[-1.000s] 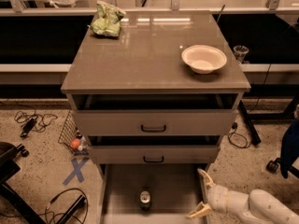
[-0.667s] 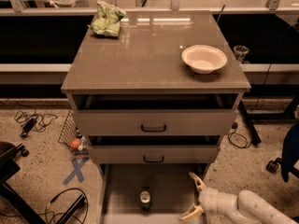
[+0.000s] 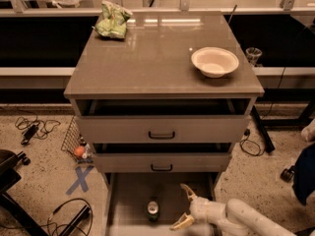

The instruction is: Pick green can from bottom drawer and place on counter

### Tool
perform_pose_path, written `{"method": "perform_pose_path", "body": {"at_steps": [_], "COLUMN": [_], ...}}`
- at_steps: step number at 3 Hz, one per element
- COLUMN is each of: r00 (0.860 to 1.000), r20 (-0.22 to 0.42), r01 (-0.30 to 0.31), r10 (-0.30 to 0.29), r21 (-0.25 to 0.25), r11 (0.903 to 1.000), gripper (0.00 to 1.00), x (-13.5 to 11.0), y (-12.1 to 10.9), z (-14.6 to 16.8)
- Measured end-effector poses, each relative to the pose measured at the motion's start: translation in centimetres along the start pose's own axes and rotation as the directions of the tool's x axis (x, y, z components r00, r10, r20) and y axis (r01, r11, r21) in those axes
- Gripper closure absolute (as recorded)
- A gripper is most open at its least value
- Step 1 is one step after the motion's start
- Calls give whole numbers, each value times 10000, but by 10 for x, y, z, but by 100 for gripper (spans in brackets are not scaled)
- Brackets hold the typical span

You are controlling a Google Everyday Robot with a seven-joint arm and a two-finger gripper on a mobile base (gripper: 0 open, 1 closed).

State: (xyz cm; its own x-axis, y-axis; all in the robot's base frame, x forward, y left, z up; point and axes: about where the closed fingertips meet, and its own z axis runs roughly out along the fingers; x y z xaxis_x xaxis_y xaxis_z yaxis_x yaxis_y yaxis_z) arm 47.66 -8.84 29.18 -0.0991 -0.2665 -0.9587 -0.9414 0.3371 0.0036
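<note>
The green can stands upright on the flat grey floor of the open bottom drawer, its silver top showing. My gripper is low over the drawer, a short way to the right of the can, with its two pale fingers spread wide and nothing between them. My white arm reaches in from the lower right. The counter is the glossy grey-brown cabinet top above.
A white bowl sits on the counter's right side and a light green snack bag at its back left. The two upper drawers stand slightly open. Cables and a blue tape cross lie on the floor at left.
My gripper and arm have moved left across the bottom drawer, closer to the can. The can has not moved.
</note>
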Motion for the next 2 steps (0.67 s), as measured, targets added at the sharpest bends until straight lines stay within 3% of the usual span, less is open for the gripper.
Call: {"method": "perform_pose_path", "body": {"at_steps": [2], "r00": [9977], "r20": [424], "r01": [-519], "r10": [532], "r21": [-316], "r11": [9982], "gripper": [0], "x": [36], "y": [10], "z": [71]}}
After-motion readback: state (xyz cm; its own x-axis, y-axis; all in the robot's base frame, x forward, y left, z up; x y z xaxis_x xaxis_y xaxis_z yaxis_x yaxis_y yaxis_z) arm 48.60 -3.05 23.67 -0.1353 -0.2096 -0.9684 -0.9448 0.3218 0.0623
